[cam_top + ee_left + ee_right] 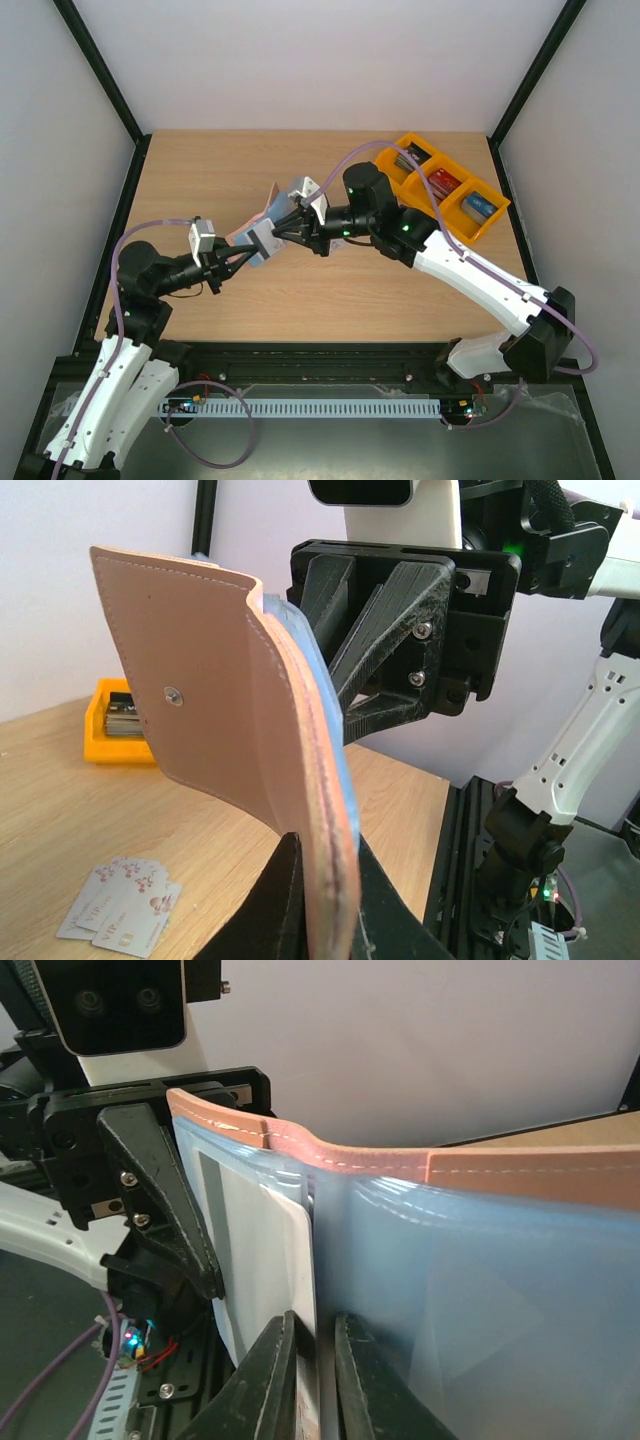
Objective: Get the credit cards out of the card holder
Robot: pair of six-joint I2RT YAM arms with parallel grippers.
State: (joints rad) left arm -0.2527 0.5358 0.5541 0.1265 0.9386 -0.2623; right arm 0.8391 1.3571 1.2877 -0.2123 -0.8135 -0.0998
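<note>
The left gripper (320, 920) clamps the pinkish-tan leather card holder (230, 730) upright; at its 2 o'clock, the right gripper (315, 1370) is closing on a thin white card (265, 1260) standing on edge in its light-blue pocket.

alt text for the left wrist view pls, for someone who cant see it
A pinkish-tan leather folding card holder with a light blue lining stands upright and open, its lower edge pinched in the left arm's black tool. The right arm's black tool mount reaches in from behind it. On the wooden table below lie whitish cards with reddish marks, with an orange plastic bin further back.

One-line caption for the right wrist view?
Right gripper closing on a white card in the wallet's blue pocket.
</note>
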